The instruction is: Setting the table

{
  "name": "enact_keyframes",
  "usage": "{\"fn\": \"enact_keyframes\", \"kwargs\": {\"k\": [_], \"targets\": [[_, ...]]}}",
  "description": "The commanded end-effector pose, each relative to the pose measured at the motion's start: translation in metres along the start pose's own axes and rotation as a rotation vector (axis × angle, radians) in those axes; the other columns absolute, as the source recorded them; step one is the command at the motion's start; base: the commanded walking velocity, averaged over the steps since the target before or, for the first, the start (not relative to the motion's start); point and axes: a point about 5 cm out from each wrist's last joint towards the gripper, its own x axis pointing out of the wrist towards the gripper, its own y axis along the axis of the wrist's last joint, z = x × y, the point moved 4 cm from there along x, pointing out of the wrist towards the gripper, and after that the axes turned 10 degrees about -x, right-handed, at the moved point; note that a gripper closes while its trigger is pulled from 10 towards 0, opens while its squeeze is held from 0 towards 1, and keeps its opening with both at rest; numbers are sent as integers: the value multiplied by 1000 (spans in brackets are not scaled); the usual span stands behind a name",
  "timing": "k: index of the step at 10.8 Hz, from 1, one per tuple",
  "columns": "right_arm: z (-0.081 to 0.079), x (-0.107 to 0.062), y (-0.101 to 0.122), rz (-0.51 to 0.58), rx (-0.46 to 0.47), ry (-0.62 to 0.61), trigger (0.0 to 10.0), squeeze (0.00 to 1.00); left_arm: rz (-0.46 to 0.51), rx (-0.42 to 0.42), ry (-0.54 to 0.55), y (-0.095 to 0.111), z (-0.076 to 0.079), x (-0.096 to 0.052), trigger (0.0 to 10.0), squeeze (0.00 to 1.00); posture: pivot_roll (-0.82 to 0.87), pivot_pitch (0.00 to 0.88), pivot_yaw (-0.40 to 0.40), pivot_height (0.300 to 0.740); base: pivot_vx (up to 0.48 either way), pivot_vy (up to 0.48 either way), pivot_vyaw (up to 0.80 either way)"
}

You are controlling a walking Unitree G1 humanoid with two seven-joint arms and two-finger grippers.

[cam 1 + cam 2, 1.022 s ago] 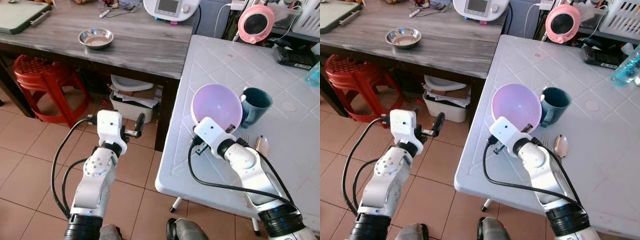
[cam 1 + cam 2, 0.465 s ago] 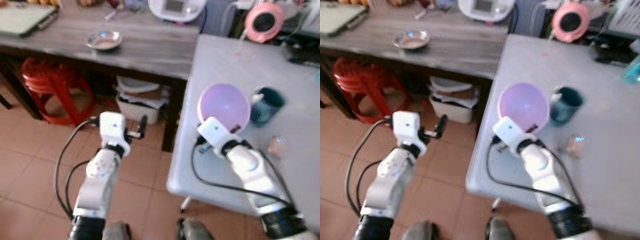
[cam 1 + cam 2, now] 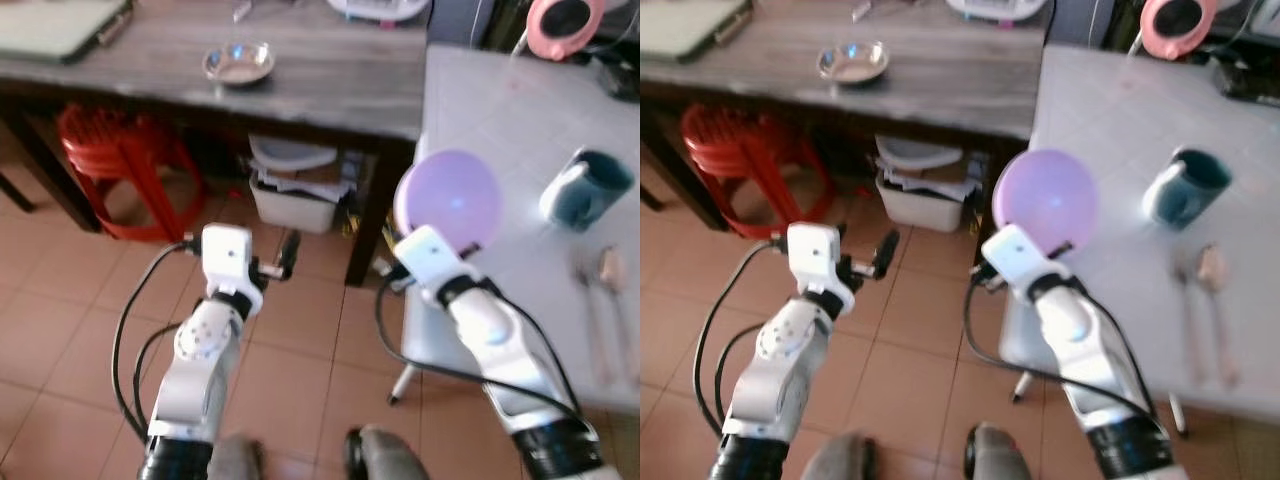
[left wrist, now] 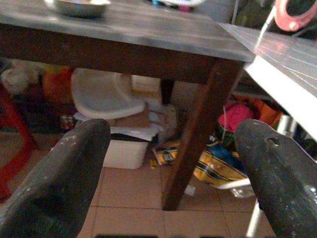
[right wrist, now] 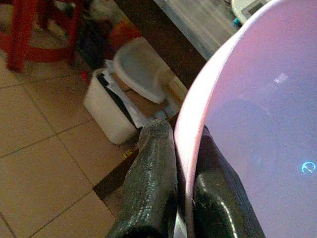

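The right gripper (image 3: 1052,258) has the bowl (image 3: 1046,200) pinched by its rim, one black finger (image 5: 154,163) outside the wall and the other inside, closed tight on the thin lilac edge. The bowl hangs tipped up on its side at the corner of the white table (image 3: 1110,130), partly over the tiled floor (image 3: 930,330). It looks like light plastic: stiff enough to hold its shape from a single rim pinch, smooth and probably a little slick, unlikely to shatter if it slips. With all the weight hanging off one point, the rim grip seems the sensible one, though a jolt could let the bowl swing or rotate between the pads.

The left gripper (image 3: 285,255) hovers over the floor beside the dark wooden table (image 3: 330,80), fingers (image 4: 64,163) spread wide with nothing between them.

On the white table a teal mug (image 3: 1185,188) stands well back from the bowl, and a spoon (image 3: 1212,268) and fork (image 3: 1185,300) lie side by side nearer the robot. A steel dish (image 3: 852,62) sits on the wooden table, a red stool (image 3: 735,145) and a white bin (image 3: 925,190) beneath it. The head views are somewhat blurred.
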Motion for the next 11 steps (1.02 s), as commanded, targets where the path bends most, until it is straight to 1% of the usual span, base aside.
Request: {"fn": "enact_keyframes", "kwargs": {"k": [1, 2, 3, 4, 5, 6, 7, 8, 10, 11], "targets": [[5, 0, 20, 112, -27, -39, 10000, 0, -1, 9, 30, 0, -9, -4, 10000, 0, -85, 170, -37, 740, 0, 450, 0], [12, -1, 31, 163, -18, -91, 10000, 0, 5, 10, 37, 2, -11, -4, 10000, 0, -82, 177, -36, 740, 0, 442, 0], [14, -1, 35, 179, -21, -110, 10000, 0, 18, 12, 57, 5, -15, -4, 10000, 0, -80, 182, -37, 740, 322, 356, 0], [15, 0, 35, 172, -9, -135, 10000, 0, 20, 15, 68, 6, -18, -6, 10000, 0, -76, 184, -38, 740, 337, 341, 0], [18, 2, 33, 155, -12, -184, 10000, 0, 17, 34, 71, 6, -20, -8, 10000, 0, -62, 187, -34, 740, 398, 266, 0], [20, 5, 30, 131, -18, -207, 10000, 0, 21, 47, 68, 7, -20, -8, 10000, 0, -60, 187, -31, 740, 405, 259, 0], [23, 9, 25, 105, 35, -225, 10000, 0, 30, 53, 68, 10, -21, -8, 10000, 0, -60, 187, -29, 740, 431, 0, 0], [32, 13, 22, 102, 173, -248, 10000, 0, 38, 57, 66, 12, -20, -7, 10000, 0, -63, 194, -23, 740, 461, 0, 0], [29, 13, 18, 73, 199, -220, 10000, 0, 42, 58, 55, 12, -16, -5, 10000, 0, -67, 196, -25, 740, 472, 0, 0], [20, 10, 26, 123, 201, -170, 10000, 0, 46, 56, 49, 13, -14, -5, 10000, 0, -72, 198, -22, 740, 480, 0, 0]]}}
